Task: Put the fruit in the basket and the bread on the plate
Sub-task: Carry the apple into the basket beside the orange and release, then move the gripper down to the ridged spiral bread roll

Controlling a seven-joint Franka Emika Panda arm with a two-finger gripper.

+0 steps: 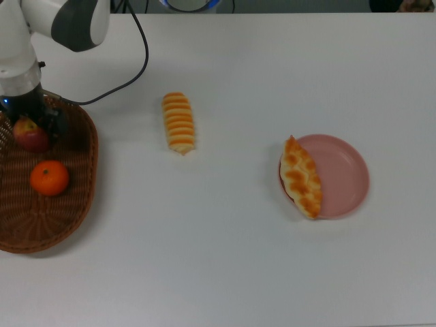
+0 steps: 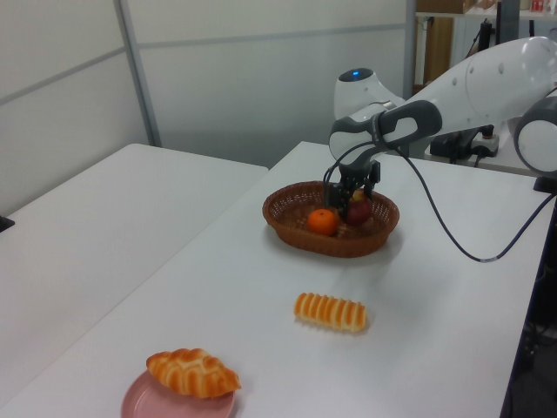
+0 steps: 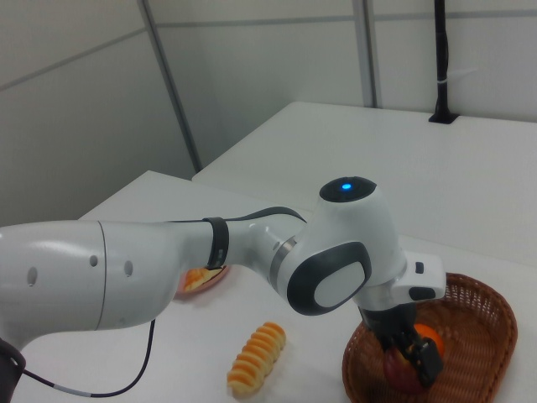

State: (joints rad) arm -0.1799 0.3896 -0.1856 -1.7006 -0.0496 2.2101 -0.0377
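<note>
Claw (image 1: pixel 30 129) closed around apple (image 1: pixel 30 135), inside basket (image 1: pixel 75 204), beside mandarin (image 1: pixel 49 178)

White table (image 1: pixel 272 61) fills the top view; second white table (image 2: pixel 96 209) just beside it in the left view, narrow gap between. Pale grey panelled walls (image 2: pixel 261 70) with metal joint strips behind. Wooden shelving (image 2: pixel 439 43) far right, even indoor light
</note>
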